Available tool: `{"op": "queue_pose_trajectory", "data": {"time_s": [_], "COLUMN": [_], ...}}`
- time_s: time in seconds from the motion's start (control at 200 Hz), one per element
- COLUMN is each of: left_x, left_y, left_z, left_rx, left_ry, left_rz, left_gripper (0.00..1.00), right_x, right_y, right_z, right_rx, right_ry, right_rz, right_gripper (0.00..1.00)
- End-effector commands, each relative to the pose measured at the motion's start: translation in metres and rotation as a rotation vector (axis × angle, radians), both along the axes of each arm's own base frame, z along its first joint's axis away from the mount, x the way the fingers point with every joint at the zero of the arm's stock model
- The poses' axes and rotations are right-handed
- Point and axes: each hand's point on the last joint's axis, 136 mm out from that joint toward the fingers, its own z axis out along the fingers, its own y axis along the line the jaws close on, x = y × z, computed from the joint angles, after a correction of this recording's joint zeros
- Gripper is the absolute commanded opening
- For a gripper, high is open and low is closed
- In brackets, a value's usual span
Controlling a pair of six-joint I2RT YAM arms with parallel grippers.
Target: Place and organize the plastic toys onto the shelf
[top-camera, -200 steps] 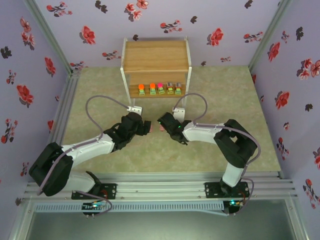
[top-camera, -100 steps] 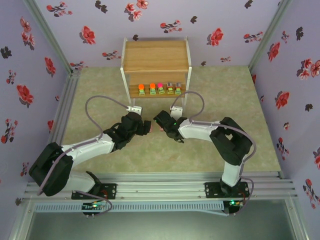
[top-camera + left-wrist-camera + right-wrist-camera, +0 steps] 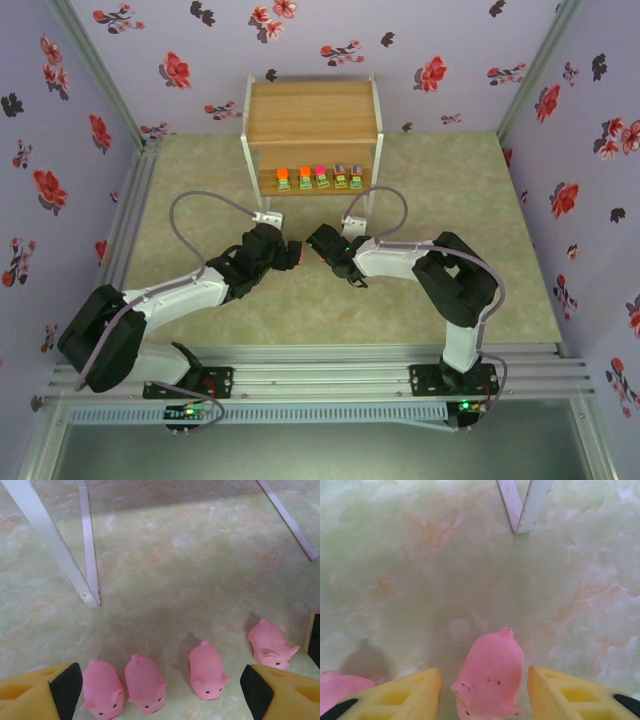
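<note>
Swinging the right gripper (image 3: 316,241) leftward compared with a second ago, bringing it almost nose to nose with the left gripper (image 3: 292,254) at mid-table, just near of the shelf (image 3: 312,110). Drawing the right elbow leftward along with it. Narrowing the right jaws around one pink pig (image 3: 490,672) lying on the marbled green table (image 3: 450,200), with a yellow finger (image 3: 405,692) on either side and thin gaps remaining, so open and not yet pinching. Showing a second pig (image 3: 342,690) at the near left edge of the right wrist view.

Keeping the left arm where it was, jaws spread wide and gripping nothing. Straddling, in the left wrist view, a row of pigs (image 3: 145,682) on the table between its foam fingers (image 3: 280,692), snouts facing the camera, with a further pig (image 3: 270,642) lying just outside the right-hand finger, far and to the right.

Lining the shelf's lower tier, well apart from the pigs: five blocky pieces (image 3: 321,175) in a left-to-right row, two topped orange, one magenta, two grey.

Standing just beyond the pigs, on the far side: the shelf's thin white legs (image 3: 87,545), one also showing ahead of the right gripper (image 3: 522,505). Crowding the same patch of table with both grippers, a grey cable (image 3: 200,200) looping off each wrist. Enclosing the table on three sides: lilac walls (image 3: 60,120) patterned with red flowers.
</note>
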Motion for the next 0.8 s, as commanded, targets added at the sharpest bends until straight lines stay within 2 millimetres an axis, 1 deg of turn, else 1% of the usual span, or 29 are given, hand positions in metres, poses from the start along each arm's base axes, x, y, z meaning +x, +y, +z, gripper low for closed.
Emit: {"op": "queue_pose_trajectory", "data": {"time_s": [0.0, 0.385, 0.795], "left_x": [0.002, 0.003, 0.003], "left_y": [0.000, 0.000, -0.001], "left_z": [0.011, 0.010, 0.009], "left_rx": [-0.026, -0.029, -0.030], "left_ry": [-0.012, -0.008, -0.005], "left_rz": [0.007, 0.009, 0.005], "left_gripper": [0.87, 0.87, 0.86], "right_x": [0.002, 0.006, 0.004], "right_y": [-0.005, -0.008, -0.011], "right_z": [-0.007, -0.011, -0.018], "right_rx": [-0.006, 0.006, 0.020], "right_ry": [-0.004, -0.004, 0.007], "right_rz": [-0.035, -0.037, -0.030], "right_gripper": [0.27, 0.18, 0.17]}}
